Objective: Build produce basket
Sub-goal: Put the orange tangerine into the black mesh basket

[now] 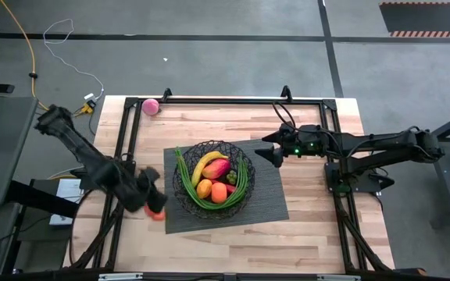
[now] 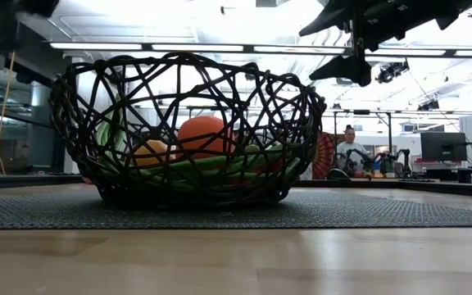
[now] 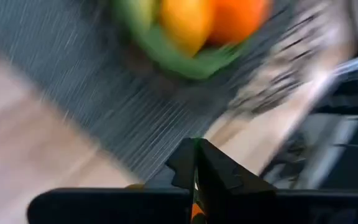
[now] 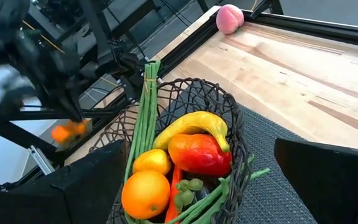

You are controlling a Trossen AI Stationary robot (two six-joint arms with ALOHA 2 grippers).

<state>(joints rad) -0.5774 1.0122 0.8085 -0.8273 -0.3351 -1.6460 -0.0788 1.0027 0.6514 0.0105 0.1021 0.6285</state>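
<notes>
Left tool [image 1: 156, 212] clamped on a small orange fruit [image 4: 67, 131] beside the basket [image 1: 186, 190], right tool [image 1: 270, 147] wide open, empty, pink ball [image 1: 151, 106] at bench [image 1: 311, 234] corner, unseen from low view.

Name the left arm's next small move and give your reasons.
Probably carry it toward the basket and release above it. The left gripper is shut on a small orange piece at the mat's left edge, outside the basket, which already holds other produce. The right gripper waits open beside the basket.
</notes>
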